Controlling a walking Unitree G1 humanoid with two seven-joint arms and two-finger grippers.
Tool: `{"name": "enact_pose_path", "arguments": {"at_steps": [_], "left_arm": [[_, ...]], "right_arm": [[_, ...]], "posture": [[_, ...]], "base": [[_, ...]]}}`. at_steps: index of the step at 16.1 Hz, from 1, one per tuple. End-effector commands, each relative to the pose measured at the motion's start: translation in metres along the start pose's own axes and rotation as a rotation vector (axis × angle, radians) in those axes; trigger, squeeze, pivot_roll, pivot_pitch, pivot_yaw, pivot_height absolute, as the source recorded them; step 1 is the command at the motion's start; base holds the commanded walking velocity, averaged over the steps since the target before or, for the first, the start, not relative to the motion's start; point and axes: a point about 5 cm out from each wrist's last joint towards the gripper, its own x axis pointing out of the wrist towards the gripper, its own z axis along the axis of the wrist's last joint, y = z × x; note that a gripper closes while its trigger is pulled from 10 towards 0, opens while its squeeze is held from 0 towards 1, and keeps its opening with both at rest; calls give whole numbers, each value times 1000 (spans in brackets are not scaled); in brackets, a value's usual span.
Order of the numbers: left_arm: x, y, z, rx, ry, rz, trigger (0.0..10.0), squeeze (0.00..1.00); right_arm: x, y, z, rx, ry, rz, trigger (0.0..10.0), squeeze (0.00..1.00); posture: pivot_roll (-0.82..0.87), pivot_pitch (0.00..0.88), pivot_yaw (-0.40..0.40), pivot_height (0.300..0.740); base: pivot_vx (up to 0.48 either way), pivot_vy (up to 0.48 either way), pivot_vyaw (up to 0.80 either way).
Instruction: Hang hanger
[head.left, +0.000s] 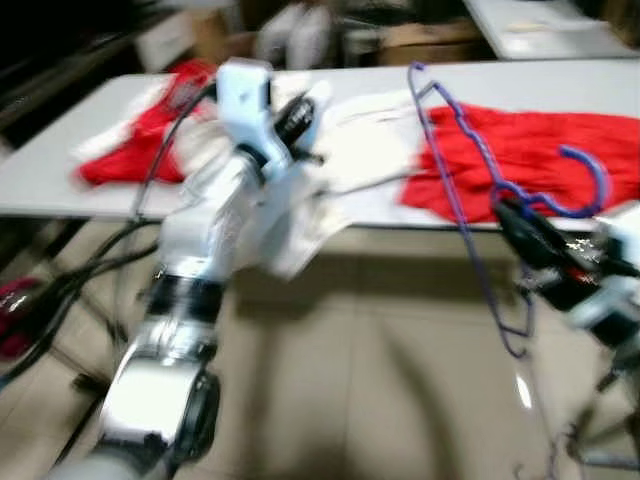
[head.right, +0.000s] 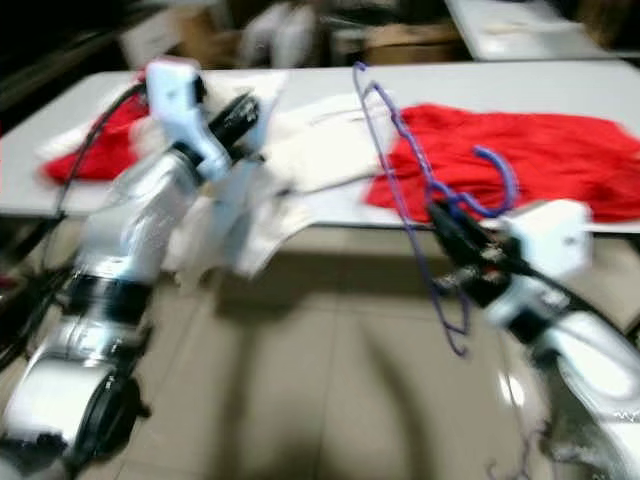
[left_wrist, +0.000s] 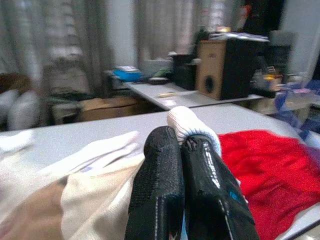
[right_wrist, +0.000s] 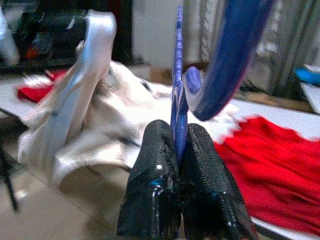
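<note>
at the left, a red garment (head.left: 135, 150) lies on the grey tabletop (head.left: 50, 170). the left gripper (left_wrist: 187, 145) is raised over the tabletop's near edge, jaws pressed together on a white cloth (left_wrist: 192, 125) that hangs down below it. further right, the blue hanger (head.left: 470, 200) stands tilted in front of the tabletop edge, hook curling right, pinched between the jaws of the right gripper (right_wrist: 177, 150). behind it a second red garment (head.left: 540, 150) is spread on the tabletop

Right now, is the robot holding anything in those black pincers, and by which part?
Yes. The right gripper pinches the blue hanger by its wire just below the hook. The left gripper clamps a fold of the white garment.
</note>
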Motion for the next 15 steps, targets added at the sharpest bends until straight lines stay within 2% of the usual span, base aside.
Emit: {"name": "enact_pose_path", "arguments": {"at_steps": [1,4,5,7,8,11,12,14,15], "left_arm": [[1,22,25,36,-79,85,10000,0],[10,26,41,57,-115,95,10000,0],[17,27,55,85,-138,95,10000,0],[21,31,65,113,-155,103,10000,0],[20,36,68,132,-162,119,10000,0],[18,43,71,154,-167,139,10000,0],[17,44,73,158,-174,138,10000,0],[19,39,84,157,-214,97,10000,0],[20,38,85,156,-220,88,10000,0]], "right_arm": [[3,14,7,25,-22,147,10000,0],[7,22,11,45,-25,263,10000,0],[11,33,12,51,-12,381,10000,0],[14,42,10,49,23,486,10000,0],[18,46,7,49,46,542,10000,0],[23,48,6,49,71,612,10000,0],[29,47,3,39,81,617,10000,0],[64,45,-12,-11,118,576,10000,0],[68,46,-14,-17,126,573,10000,0]], "posture": [[-41,0,111,740],[-34,0,102,740],[-31,0,95,740],[-25,0,81,740],[-12,0,56,740],[16,0,9,740],[23,0,-3,740],[39,0,-16,740],[39,0,-16,740]], "base": [[319,0,0],[316,0,0],[311,0,0],[313,0,0],[315,0,0],[312,0,0],[334,0,0],[366,0,0],[364,0,0]]}}
